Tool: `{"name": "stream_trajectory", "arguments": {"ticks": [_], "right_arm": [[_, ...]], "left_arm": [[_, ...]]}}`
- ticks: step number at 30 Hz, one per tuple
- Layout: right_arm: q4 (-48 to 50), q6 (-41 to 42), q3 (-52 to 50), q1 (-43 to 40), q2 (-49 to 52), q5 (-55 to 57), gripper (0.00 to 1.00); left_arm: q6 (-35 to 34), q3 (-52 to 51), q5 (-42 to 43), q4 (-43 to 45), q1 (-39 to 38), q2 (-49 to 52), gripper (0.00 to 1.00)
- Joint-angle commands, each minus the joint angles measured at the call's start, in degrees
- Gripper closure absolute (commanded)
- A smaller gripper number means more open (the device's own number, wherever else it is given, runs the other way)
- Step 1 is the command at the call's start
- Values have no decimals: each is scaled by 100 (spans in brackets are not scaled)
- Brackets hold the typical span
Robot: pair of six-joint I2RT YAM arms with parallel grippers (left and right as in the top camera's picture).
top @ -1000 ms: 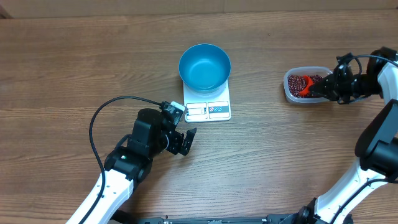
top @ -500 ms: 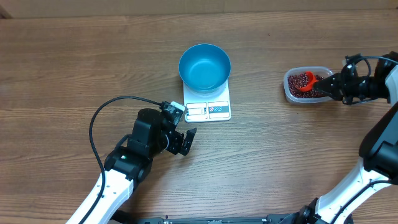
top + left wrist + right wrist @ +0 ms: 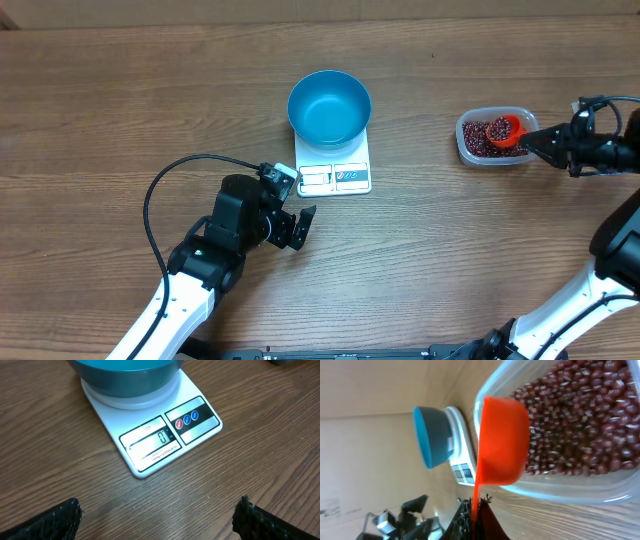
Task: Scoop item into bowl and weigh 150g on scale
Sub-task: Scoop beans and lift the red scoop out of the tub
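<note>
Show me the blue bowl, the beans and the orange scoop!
blue bowl (image 3: 329, 108), overhead view, inside bottom
beans (image 3: 580, 420), right wrist view, middle of the heap
orange scoop (image 3: 502, 440), right wrist view, outside of its cup

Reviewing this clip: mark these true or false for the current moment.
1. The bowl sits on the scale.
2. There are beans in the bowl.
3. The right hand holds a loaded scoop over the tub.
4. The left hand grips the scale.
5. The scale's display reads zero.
1. True: the blue bowl rests on the white scale.
2. False: the bowl is empty. The beans are in the clear tub and in the scoop.
3. True: the right hand is shut on the red scoop, which carries beans above the tub.
4. False: the left hand is open beside the scale, holding nothing.
5. True: the display shows 0.
</note>
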Motion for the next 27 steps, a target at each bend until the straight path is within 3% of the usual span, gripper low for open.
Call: {"name": "stream_trajectory", "arguments": {"ticks": [1,13,27], "right_arm": [[-181,-658,-28,-92,72,-643,96],[-1464,-2103,-26,-68,70,-1558,96],[-1440,-1749,166,1340,66,-2177,96]], "left_arm": [[-52,24,70,4,-22,-11,0],[-52,24,70,7,-22,-11,0],[-52,24,68,4,-22,-11,0]]}}
